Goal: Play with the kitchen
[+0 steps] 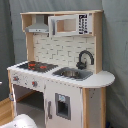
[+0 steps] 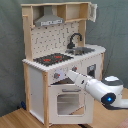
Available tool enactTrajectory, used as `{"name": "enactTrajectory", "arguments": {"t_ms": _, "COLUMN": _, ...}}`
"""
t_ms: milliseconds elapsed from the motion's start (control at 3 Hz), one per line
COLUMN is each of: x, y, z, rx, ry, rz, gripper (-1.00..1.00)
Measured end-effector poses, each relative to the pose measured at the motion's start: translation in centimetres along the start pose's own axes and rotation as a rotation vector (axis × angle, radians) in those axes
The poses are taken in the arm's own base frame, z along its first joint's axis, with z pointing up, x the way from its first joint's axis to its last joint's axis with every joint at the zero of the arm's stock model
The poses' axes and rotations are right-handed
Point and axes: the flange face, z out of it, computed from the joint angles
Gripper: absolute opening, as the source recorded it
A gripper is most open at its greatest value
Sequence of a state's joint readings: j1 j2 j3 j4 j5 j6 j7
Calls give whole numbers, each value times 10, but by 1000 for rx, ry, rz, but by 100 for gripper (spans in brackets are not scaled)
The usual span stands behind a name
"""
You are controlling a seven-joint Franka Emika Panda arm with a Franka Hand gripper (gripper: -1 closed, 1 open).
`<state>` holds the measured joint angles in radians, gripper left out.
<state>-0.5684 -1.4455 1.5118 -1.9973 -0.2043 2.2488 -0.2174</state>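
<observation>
One kitchen (image 1: 57, 70) stands on a wooden floor (image 2: 20, 119) against a grey backdrop, with one stovetop (image 2: 52, 58), one sink (image 1: 72, 73) and one faucet (image 1: 84, 58). Only the second exterior view shows the arm (image 2: 97, 89) reaching toward the knob panel; its jaws are hidden, so their state cannot be told

In the second exterior view the white arm (image 2: 95, 86) crosses the kitchen (image 2: 37, 82) front at centre right, blocking the knob panel; the oven door (image 2: 67, 102) at lower centre and the countertop (image 2: 47, 61) at mid-frame lie open to approach from above
</observation>
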Motion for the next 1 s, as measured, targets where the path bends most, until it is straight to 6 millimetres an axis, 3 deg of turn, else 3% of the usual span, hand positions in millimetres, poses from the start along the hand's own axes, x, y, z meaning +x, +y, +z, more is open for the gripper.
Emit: {"name": "enactTrajectory", "arguments": {"t_ms": 1000, "x": -9, "y": 4, "z": 3, "rx": -37, "ry": 108, "rz": -281, "gripper": 100}}
